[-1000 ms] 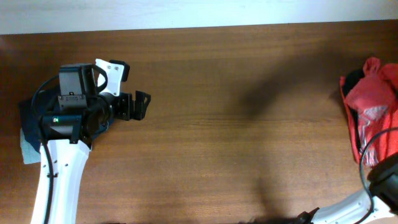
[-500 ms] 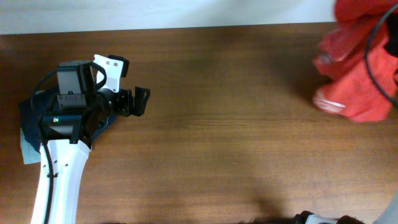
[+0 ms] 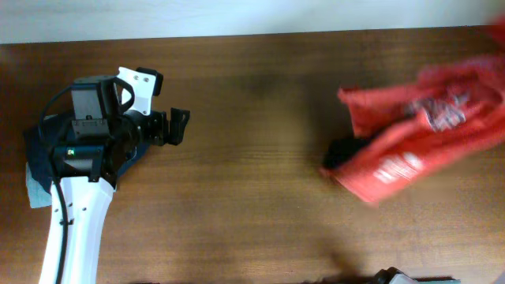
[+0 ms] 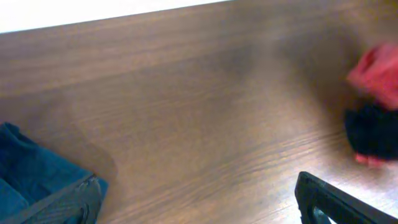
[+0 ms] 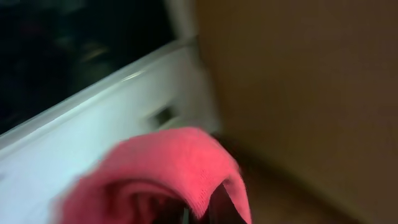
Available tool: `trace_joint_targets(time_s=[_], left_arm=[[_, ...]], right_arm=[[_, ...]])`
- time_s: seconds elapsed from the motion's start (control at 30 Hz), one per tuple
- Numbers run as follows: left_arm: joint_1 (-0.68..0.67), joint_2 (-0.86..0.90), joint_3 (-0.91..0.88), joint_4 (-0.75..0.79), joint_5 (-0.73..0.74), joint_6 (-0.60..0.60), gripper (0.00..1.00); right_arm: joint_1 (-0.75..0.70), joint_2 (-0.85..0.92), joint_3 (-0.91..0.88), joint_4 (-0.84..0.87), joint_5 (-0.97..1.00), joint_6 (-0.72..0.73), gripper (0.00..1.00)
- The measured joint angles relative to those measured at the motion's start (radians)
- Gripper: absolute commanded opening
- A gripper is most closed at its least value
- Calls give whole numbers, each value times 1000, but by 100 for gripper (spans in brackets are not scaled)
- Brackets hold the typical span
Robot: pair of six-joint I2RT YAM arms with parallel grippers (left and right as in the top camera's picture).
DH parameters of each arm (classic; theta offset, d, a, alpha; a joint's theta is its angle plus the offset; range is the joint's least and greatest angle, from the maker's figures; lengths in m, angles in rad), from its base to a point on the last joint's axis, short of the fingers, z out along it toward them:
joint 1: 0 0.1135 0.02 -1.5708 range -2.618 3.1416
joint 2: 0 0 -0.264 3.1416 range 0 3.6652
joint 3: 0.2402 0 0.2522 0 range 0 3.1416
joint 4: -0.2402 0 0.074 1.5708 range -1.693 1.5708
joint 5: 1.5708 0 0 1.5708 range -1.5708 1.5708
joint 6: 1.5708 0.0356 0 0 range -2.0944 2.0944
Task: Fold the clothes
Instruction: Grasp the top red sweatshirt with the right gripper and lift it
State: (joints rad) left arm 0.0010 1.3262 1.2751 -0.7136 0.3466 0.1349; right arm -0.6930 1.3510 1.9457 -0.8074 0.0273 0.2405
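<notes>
Though motion-blurred at 3 o'clock, red garment [image 3: 418, 146] crumpled, soft, white print, black patch. Left gripper [image 3: 183, 128] at 9 o'clock spread wide, empty. Right gripper [image 5: 198, 213] cloth-draped; grip unclear.

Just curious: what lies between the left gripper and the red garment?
Nothing: overhead, only bare wooden table separates left gripper from red cloth garment.

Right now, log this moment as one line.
left claw: open, above table | blue cloth: under left arm | red garment: blurred, table's right side | right claw: grip unclear
</notes>
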Motion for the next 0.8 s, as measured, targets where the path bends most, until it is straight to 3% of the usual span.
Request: trace_joint_targets(time_s=[0.1, 0.33, 0.47, 0.8], left_arm=[[0, 0, 0, 8, 0, 0, 99], [0, 0, 0, 23, 0, 0, 99], [0, 0, 0, 25, -2, 0, 99], [0, 0, 0, 26, -7, 3, 99]], right_arm=[[-46, 0, 0, 0, 35, 21, 4], [-50, 0, 0, 35, -148, 60, 4], [-52, 3, 5, 163, -258, 77, 4], [-197, 6, 145, 192, -162, 130, 4]])
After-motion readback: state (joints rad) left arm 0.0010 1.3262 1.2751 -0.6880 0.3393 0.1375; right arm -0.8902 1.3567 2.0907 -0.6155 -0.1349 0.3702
